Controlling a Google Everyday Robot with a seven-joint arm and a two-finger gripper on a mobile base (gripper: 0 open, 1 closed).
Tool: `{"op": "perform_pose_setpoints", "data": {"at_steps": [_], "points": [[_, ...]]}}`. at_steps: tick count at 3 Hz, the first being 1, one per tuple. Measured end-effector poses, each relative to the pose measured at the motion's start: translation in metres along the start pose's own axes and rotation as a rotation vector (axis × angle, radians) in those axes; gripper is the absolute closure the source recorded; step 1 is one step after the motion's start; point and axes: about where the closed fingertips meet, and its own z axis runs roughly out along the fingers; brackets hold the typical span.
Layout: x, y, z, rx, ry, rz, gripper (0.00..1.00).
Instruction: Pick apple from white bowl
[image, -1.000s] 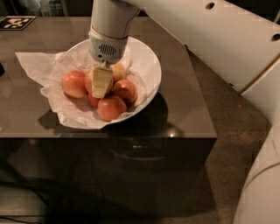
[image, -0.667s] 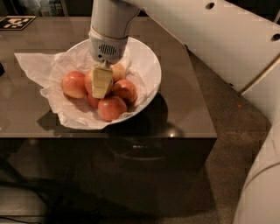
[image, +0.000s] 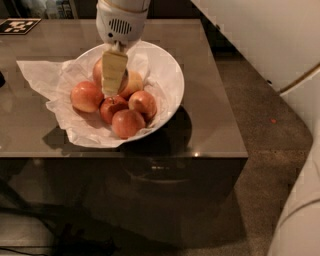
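The white bowl (image: 172, 75) stands on the table, lined with crumpled white paper (image: 42, 75). It holds several apples. The apple (image: 131, 82), the largest, orange-red with a pale patch, is at the back of the pile. My gripper (image: 114, 80) comes straight down from above and is shut on this apple. One pale finger (image: 114, 70) lies across the apple's front and the other is hidden behind it. I cannot tell whether the apple is clear of the others.
Smaller orange-red apples lie at the left (image: 86, 96), right (image: 143, 102) and front (image: 126, 123), with a darker red one (image: 112, 107) between them. The brown table (image: 210, 125) ends just in front of the bowl. A marker tag (image: 17, 25) lies at the far left corner.
My gripper has risen out of the bowl, and the apple has risen with it. The other apples and the bowl have not moved.
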Motion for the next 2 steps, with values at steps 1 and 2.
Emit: {"op": "perform_pose_setpoints", "data": {"at_steps": [1, 2], "points": [[-0.0079, -0.0039, -0.0364, 0.059, -0.011, 0.022, 1.00], [-0.0135, -0.0083, -0.0358, 0.075, -0.032, 0.019, 1.00]]}}
